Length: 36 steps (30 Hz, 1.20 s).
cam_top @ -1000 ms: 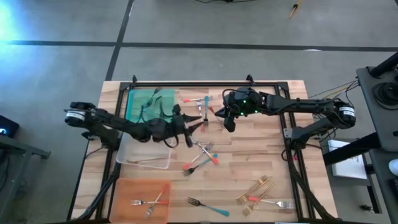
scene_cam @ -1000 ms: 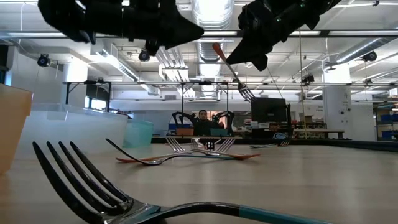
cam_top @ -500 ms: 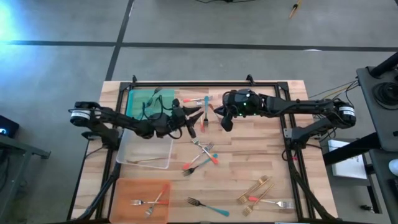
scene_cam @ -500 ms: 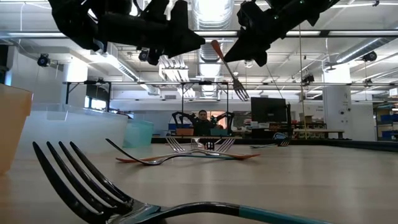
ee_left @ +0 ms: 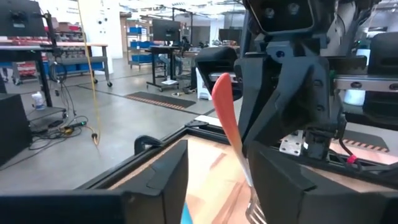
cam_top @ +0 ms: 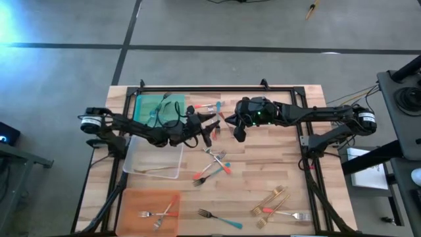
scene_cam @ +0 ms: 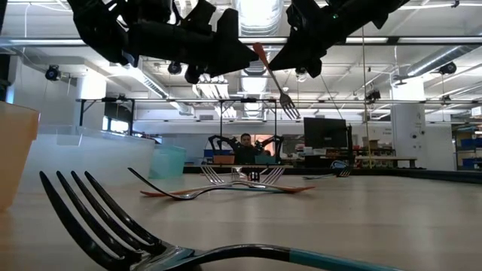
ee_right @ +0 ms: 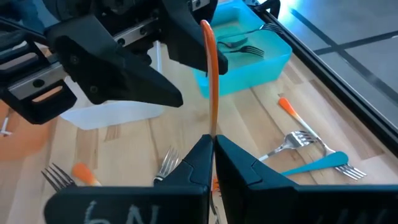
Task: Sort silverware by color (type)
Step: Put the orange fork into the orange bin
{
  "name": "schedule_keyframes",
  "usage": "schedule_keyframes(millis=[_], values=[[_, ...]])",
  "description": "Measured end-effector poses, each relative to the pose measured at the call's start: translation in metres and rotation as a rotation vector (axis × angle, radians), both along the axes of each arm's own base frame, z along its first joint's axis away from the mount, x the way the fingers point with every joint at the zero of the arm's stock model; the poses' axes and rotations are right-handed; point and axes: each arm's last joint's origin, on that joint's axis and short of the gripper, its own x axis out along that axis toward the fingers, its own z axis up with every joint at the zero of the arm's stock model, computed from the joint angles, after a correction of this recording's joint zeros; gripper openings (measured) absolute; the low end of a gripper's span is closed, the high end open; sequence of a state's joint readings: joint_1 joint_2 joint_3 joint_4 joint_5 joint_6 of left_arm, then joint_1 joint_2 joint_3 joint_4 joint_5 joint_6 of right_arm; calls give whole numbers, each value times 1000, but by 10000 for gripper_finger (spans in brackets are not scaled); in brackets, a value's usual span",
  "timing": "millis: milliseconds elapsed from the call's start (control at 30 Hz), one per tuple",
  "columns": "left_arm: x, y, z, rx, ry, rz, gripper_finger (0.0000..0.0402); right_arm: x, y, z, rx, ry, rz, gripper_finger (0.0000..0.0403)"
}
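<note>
Both arms reach inward over the table (cam_top: 276, 158), raised above it, tips nearly meeting. Right gripper (ee_right: 213, 155) is clamped on a red-handled fork (ee_right: 211, 74), handle pointing toward the left gripper (ee_left: 217, 180). Left gripper's fingers are parted, one either side of that handle, not gripping it. Below and beside the grippers lie scattered forks (cam_top: 212, 164). Teal tray (ee_right: 249, 53) sits behind the left gripper.

Red-handled fork (scene_cam: 273, 77) is up in the air above the table, tilted, handle up, tines down. Rest of the silverware (cam_top: 214, 164) lies flat: red and teal forks crossed mid-table, gold ones (cam_top: 271, 199) clustered near the front right, 1 teal fork (scene_cam: 113, 226) close to the low camera.
</note>
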<state>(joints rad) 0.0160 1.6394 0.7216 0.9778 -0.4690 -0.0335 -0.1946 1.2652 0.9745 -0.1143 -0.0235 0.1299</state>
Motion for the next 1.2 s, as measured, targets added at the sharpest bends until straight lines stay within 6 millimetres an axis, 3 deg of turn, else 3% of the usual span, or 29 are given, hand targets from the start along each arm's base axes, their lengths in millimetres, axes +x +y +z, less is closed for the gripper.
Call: schedule_keyframes(millis=[267, 633, 767, 967, 1200], values=[[0, 1, 4, 1, -41, -16, 197, 1, 2, 0, -10, 2, 14, 8], [0, -5, 16, 11, -170, -235, 201, 4, 13, 4, -89, -35, 87, 8], [0, -5, 16, 13, -177, -240, 201, 5, 14, 4, -98, -38, 94, 8], [1, -5, 18, 15, -181, -247, 183, 6, 14, 6, -116, -59, 101, 8], [4, -5, 24, 44, -180, -243, 132, 7, 15, 8, -132, -78, 112, 8]])
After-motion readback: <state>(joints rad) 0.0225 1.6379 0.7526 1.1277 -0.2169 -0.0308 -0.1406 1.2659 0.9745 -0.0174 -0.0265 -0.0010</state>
